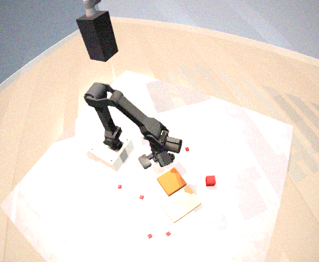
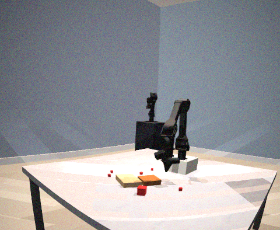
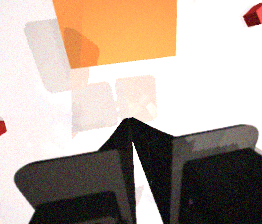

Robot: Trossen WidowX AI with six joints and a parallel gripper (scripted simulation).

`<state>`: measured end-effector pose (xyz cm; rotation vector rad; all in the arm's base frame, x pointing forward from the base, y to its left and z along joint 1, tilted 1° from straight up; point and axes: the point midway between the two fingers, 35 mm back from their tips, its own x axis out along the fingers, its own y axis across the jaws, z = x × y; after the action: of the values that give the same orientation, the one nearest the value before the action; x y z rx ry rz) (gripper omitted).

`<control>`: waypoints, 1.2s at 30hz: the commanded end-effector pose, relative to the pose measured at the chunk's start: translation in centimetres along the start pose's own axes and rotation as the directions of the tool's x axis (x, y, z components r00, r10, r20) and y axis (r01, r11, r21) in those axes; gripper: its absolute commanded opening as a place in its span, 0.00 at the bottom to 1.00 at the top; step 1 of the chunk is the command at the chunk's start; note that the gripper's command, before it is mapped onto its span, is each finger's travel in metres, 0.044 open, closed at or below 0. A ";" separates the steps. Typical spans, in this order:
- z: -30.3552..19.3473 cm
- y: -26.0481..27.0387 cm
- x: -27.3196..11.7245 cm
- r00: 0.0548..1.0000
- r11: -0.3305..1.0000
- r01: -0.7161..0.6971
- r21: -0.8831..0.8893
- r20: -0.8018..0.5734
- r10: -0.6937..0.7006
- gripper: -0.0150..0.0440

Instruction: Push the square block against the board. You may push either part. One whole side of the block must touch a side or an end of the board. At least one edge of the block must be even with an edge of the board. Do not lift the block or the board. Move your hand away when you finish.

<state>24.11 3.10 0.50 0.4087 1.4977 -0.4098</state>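
Note:
The orange square block [image 1: 171,181] [image 2: 150,180] [image 3: 128,30] lies flat. The pale yellow board [image 1: 181,207] [image 2: 129,181] lies flat beside it, out of the wrist view. The block's side facing the board runs along the board's side and looks in contact, though a thin gap cannot be ruled out. In the top view their right-hand corners look about even; the board extends further at the other end. My gripper [image 2: 166,170] [image 3: 128,122] is shut and empty. It is above the table on the robot-base side of the block, apart from it.
A larger red cube [image 1: 211,181] [image 2: 142,190] lies to the side of the block and board. Several small red cubes are scattered around, one [image 1: 187,149] [image 2: 180,189] beyond the arm and another [image 1: 141,197] on the opposite side. The white arm base [image 1: 109,156] [image 2: 188,166] stands behind the gripper.

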 end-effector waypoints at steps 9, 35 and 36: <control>2.4 -0.5 0.8 1.000 1.000 0.013 0.005 -0.008 -0.013 0.25; 4.8 -0.3 5.2 1.000 1.000 0.013 0.006 -0.006 -0.013 0.25; 5.0 -0.3 5.2 1.000 1.000 0.013 0.006 -0.006 -0.013 0.25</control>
<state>27.90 0.61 -4.60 0.4103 1.5082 -0.4231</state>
